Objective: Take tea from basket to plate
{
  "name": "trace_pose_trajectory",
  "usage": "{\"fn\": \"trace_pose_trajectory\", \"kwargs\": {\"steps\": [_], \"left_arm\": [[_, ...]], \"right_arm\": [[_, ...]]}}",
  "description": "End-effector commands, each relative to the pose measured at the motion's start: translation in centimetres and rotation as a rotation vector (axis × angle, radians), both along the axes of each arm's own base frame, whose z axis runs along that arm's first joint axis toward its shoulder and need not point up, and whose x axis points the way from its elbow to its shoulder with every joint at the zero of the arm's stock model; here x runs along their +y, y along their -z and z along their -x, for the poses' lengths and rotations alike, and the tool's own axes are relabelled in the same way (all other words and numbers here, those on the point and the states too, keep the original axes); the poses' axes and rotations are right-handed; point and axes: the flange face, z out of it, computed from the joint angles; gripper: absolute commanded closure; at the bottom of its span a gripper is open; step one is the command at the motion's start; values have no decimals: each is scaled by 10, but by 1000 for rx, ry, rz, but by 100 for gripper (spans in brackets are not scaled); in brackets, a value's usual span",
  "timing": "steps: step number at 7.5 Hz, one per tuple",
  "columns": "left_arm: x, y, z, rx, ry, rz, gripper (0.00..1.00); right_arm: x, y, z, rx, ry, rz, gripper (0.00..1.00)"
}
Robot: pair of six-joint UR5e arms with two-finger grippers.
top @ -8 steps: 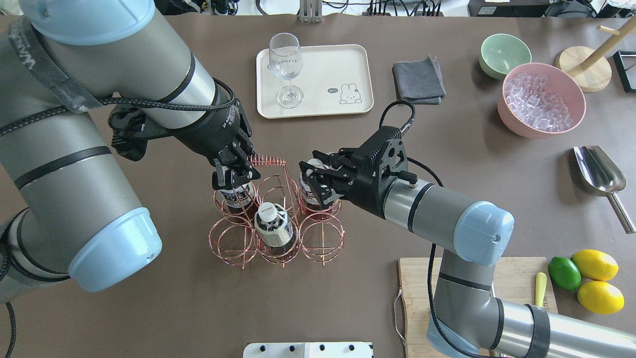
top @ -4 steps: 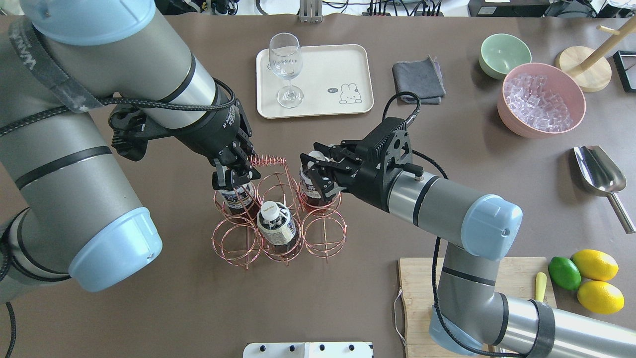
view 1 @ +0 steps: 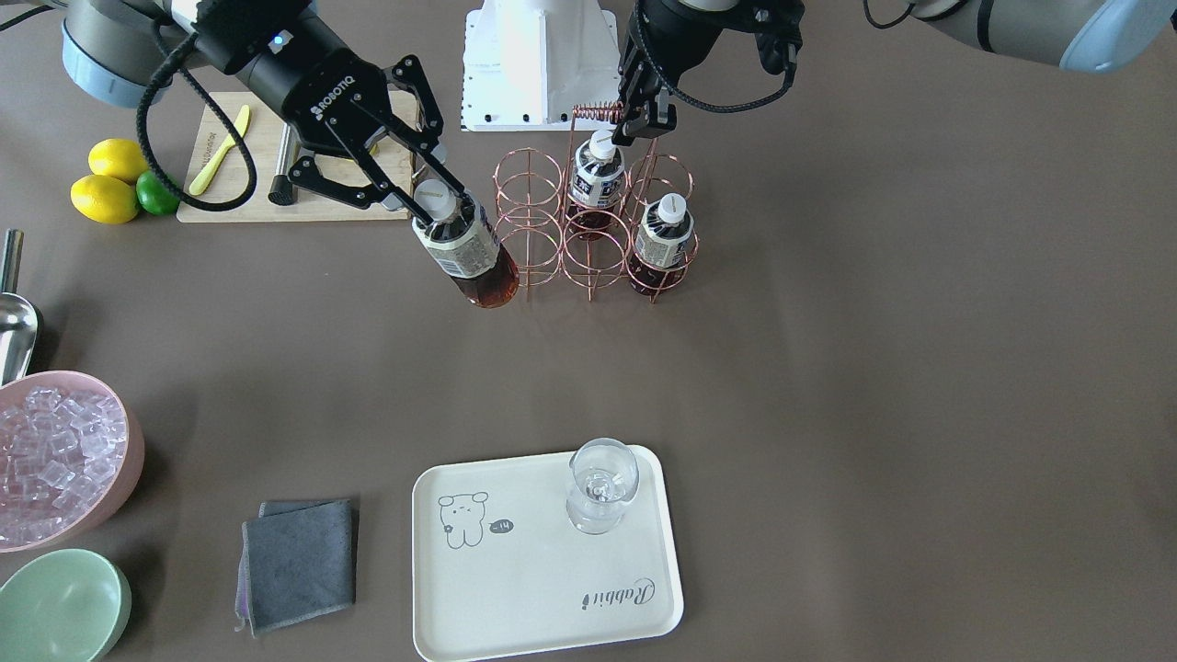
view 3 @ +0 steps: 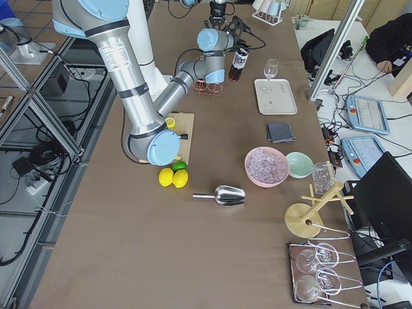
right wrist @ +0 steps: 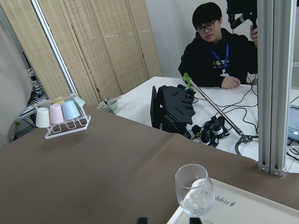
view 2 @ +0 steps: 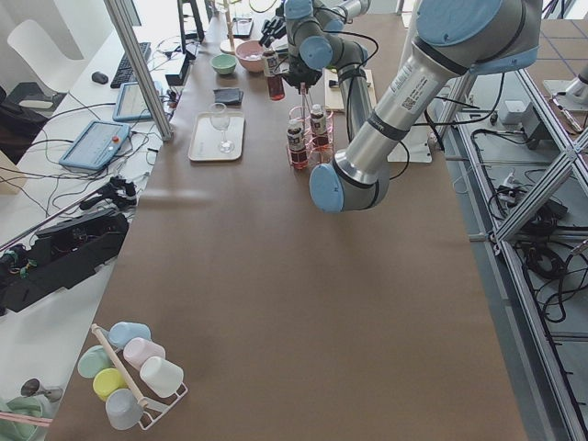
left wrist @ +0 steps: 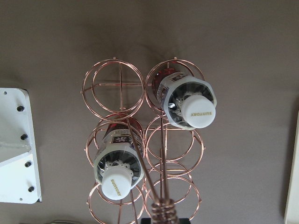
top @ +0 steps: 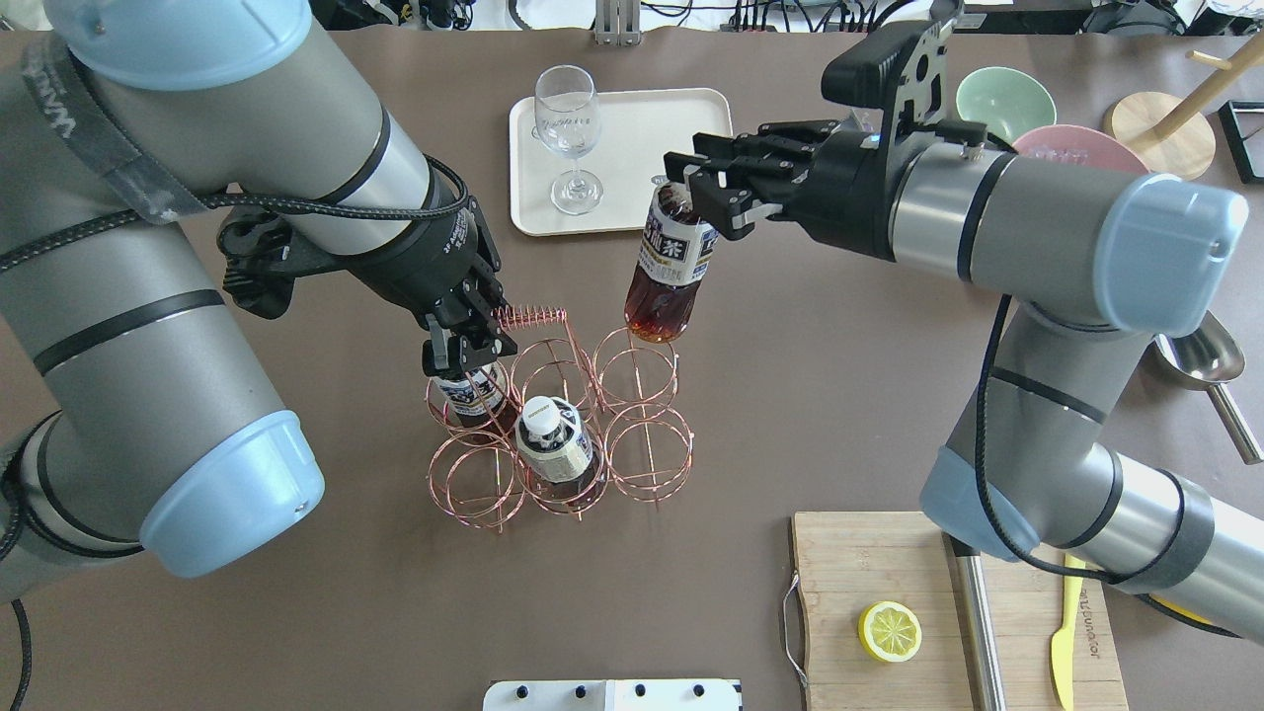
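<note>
My right gripper is shut on a tea bottle by its neck and holds it tilted in the air beyond the basket, between basket and plate. In the front view that gripper and bottle hang beside the basket. My left gripper is shut on the basket's coiled handle. Two more tea bottles stand in the basket's cells, also in the left wrist view. The cream plate lies at the back.
A wine glass stands on the plate's left part. A grey cloth, a pink ice bowl and a green bowl lie to the plate's right. A cutting board with a lemon half and a metal scoop are front right.
My right gripper has lifted its tea bottle out of the basket's back right cell and carried it up and toward the plate. My left gripper stayed on the handle.
</note>
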Motion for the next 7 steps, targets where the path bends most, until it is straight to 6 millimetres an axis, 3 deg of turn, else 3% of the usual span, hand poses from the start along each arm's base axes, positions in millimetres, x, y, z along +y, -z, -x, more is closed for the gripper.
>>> {"fn": "trace_pose_trajectory", "kwargs": {"steps": [1,3,5,7], "left_arm": [[-4,-4,5,-3,3,-4,100],[-44,-14,61,-18,99,-17,100],[-95,-49,153,-50,127,-20,100],[-133,-100,219,-133,140,-69,100]], "right_arm": [[-32,-13,-22,32,-58,33,100],[-62,-38,-18,74,-100,86,100],[-122,-47,-11,88,-214,169,100],[-174,-41,4,96,-257,221,100]]}}
